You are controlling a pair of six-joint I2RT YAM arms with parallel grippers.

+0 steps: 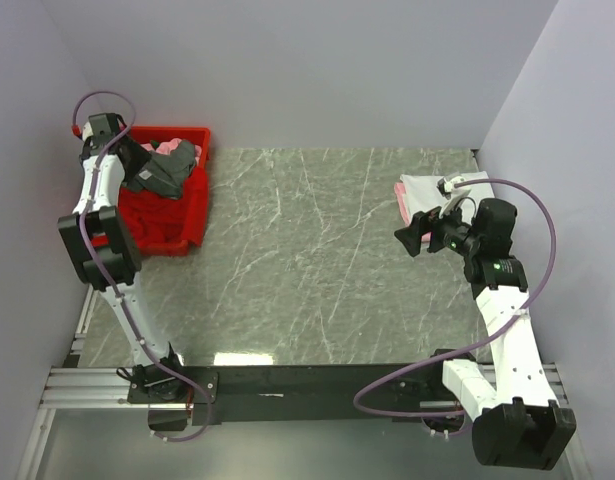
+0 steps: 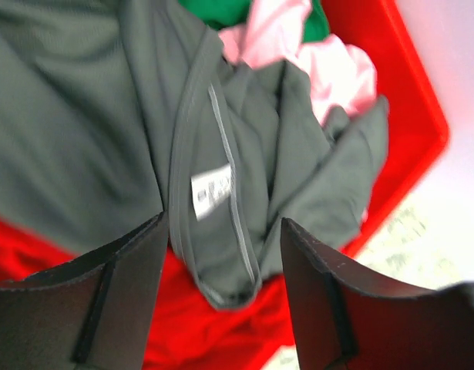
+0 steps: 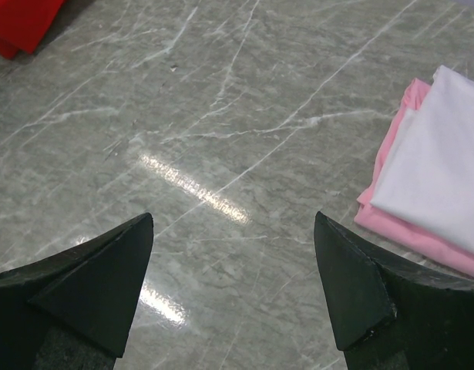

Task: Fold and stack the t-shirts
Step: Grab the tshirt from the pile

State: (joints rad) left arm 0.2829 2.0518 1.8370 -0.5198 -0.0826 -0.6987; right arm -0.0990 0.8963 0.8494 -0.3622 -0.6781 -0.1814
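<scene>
The dark grey t-shirt (image 2: 82,116) lies heaped in the red bin (image 2: 410,92), its collar and white label (image 2: 211,189) facing up. My left gripper (image 2: 223,222) is down in the bin (image 1: 200,195), and its two fingers are still apart, closing above the collar fold. Under the grey shirt (image 1: 167,172) lie a pink t-shirt (image 2: 337,69), a green one (image 2: 221,9) and red cloth (image 2: 221,331). At the far right a folded white t-shirt (image 3: 445,154) rests on a folded pink one (image 3: 391,220). My right gripper (image 3: 233,220) hangs open above bare table, left of that stack (image 1: 423,187).
The red bin stands at the table's far left corner against the wall. Grey walls close in the left, back and right sides. The marbled tabletop (image 1: 307,250) stretches between the bin and the folded stack. The arms' bases sit on a black rail (image 1: 307,385) at the near edge.
</scene>
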